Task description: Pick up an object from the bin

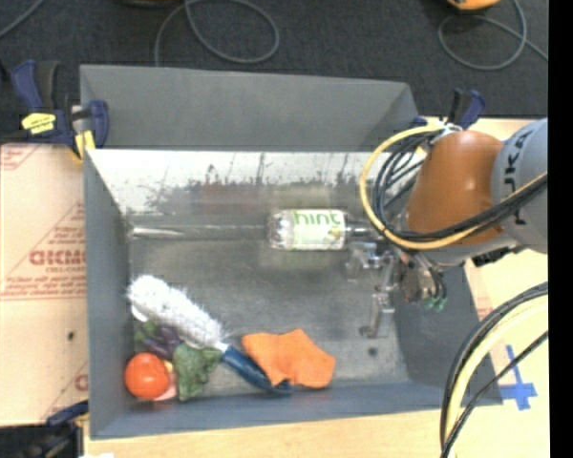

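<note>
Bin of grey metal is viewed from above, with most of its floor left bare. By the back wall, right of centre, a clear plastic bottle with a green-lettered "hint" label is laid on its side. The claw is poised just beside the bottle's right end, a little to the front of it, over bare floor. Nothing is seen gripped in it, and whether it is spread or pressed together cannot be told. A small heap is gathered in the front left corner, a short way from the claw: a white fluffy brush, an orange cloth, a green leafy toy and a round orange-red ball.

The bottle is judged the likeliest pick, being nearest. It is expected to be light and thin-walled, so some yielding under pressure should be allowed for. Being smooth and round, it may roll toward the wall or slip when squeezed. A hold across the labelled middle, square to its long axis, is advised. The cloth, by contrast, would be limp and easily pinched at a fold
</note>
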Robot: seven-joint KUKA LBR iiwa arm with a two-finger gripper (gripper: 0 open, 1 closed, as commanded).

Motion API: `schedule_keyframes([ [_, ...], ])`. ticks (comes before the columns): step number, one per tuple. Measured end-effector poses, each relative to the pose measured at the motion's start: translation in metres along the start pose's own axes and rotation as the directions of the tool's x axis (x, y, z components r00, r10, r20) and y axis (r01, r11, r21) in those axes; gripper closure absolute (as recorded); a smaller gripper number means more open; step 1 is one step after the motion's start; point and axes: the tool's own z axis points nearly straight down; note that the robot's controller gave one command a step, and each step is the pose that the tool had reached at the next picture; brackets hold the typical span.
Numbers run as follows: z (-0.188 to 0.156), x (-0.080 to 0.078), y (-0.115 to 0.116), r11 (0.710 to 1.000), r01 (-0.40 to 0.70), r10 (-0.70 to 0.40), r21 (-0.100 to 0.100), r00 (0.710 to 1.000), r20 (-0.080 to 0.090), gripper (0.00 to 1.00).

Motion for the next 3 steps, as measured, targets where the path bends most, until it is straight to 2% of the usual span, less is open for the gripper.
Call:
schedule_keyframes([
  [1, -0.005, -0.002, 0.0, 1.0, 0.002, -0.002, 0.001, 1.0, 0.008, 0.0],
  [2, 0.011, 0.017, 0.037, 1.0, 0.006, -0.006, 0.003, 1.0, 0.01, 0.0],
  [3, 0.035, 0.03, 0.069, 0.993, 0.116, -0.116, -0.002, 0.993, 0.007, 0.0],
])
